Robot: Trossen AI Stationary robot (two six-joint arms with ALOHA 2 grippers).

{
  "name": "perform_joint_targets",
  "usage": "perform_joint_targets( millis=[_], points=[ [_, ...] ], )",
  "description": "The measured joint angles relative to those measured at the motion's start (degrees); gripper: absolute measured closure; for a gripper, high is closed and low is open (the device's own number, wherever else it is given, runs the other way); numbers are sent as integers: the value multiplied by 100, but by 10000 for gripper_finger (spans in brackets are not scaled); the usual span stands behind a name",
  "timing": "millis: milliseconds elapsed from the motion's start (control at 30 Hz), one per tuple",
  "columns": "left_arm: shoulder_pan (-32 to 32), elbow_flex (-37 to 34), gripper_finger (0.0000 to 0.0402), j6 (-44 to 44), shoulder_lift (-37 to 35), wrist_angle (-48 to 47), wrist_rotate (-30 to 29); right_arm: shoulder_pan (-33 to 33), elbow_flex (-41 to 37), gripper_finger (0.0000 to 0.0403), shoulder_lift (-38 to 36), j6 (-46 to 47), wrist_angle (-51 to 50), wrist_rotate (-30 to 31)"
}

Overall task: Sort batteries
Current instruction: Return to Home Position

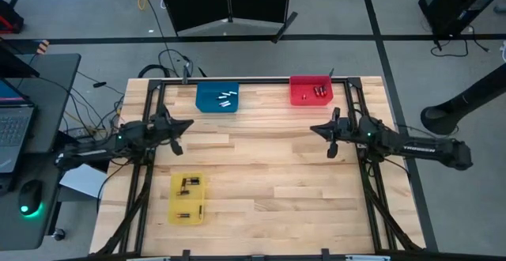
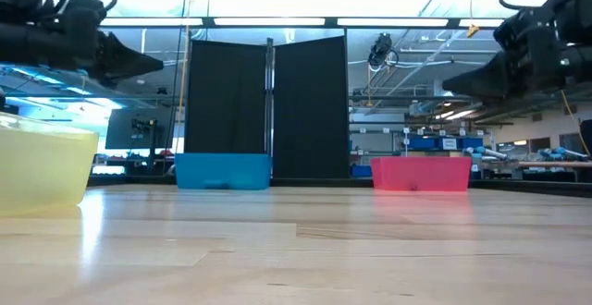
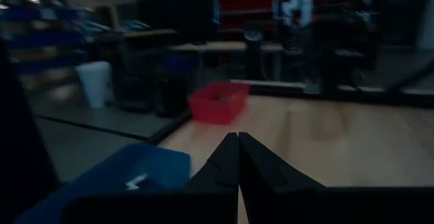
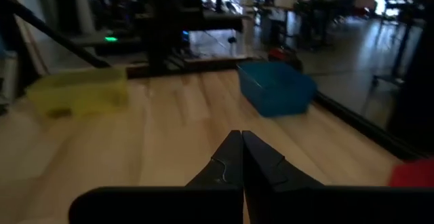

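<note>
Left claw (image 1: 188, 125), fingers pressed together and gripping nothing, hovered above the left side of the desk (image 1: 277, 174), pointing toward the middle. Right claw (image 1: 314, 130), likewise clenched and empty, hung above the right side, facing the left claw across the bare wood and well apart from it. Pale batteries (image 1: 227, 97) lay in the blue bin (image 1: 204, 103) at the far edge, left of centre. Darker batteries (image 1: 318, 92) lay in the red bin (image 1: 299, 83), also at the far edge, toward the right. Black batteries (image 1: 190, 184) lay in two clusters in the yellow bin (image 1: 177, 198), on the near left part of the desk. Off to the left, a laptop (image 1: 12, 126) sat on a separate grey table.
</note>
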Motion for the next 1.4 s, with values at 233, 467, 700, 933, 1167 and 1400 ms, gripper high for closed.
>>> perform_joint_targets(
  millis=[233, 467, 700, 933, 1167, 1400],
  points=[
    [5, -368, 392, 111, 5, 646, -786, 11, 2, 400, -927, 124, -1153, 351],
    [4, -368, 392, 146, 12, 638, -818, -100, 2, 400, -1166, -113, -1165, 348],
    [4, -368, 392, 200, 102, 578, -318, -218, 2, 399, -1124, -11, -1169, 322],
    [4, -368, 392, 66, 217, 553, -174, -267, 2, 397, -1126, -3, -1169, 311],
    [4, -373, 392, -123, 236, 608, -201, -269, 2, 393, -1126, -5, -1171, 307],
    [7, -373, 392, -389, 236, 595, -270, -274, 2, 394, -1126, -16, -1170, 307]
  ],
)
